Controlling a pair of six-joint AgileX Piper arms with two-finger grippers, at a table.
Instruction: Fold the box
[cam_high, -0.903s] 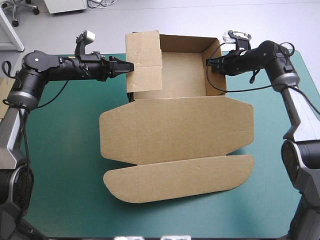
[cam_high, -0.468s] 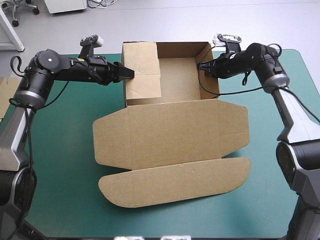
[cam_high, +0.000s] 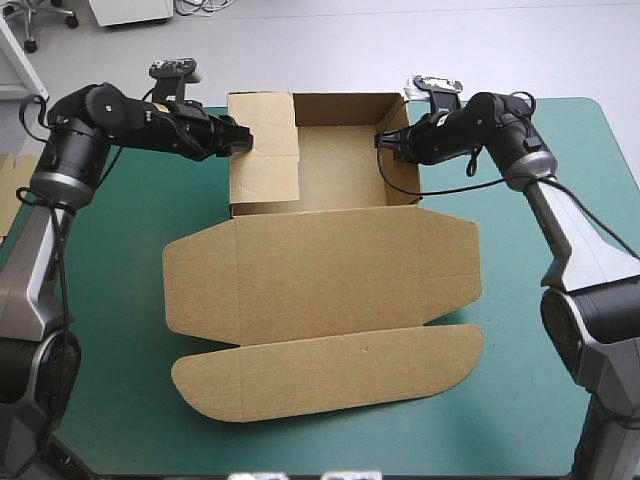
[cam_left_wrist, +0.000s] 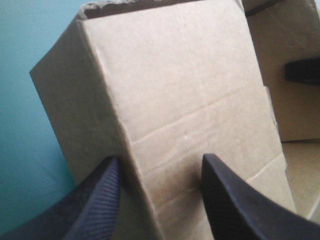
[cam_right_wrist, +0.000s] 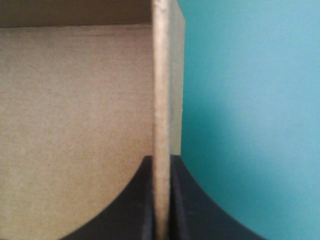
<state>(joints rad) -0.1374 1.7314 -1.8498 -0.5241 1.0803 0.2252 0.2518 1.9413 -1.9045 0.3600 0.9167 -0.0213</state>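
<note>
Since the earlier picture the box (cam_high: 340, 165) has slid toward the left edge of the table (cam_high: 110, 230), both arms going with it. Its tray sits by the far edge, with the lid (cam_high: 320, 270) flat toward the near one. The left gripper (cam_high: 243, 138) stands part-open astride the folded left wall (cam_high: 265, 150). The right gripper (cam_high: 383, 140) is pinched nearly closed on the right wall (cam_high: 400, 165). The board looks light and stiff but easily creased, so hold the walls near their rims.
</note>
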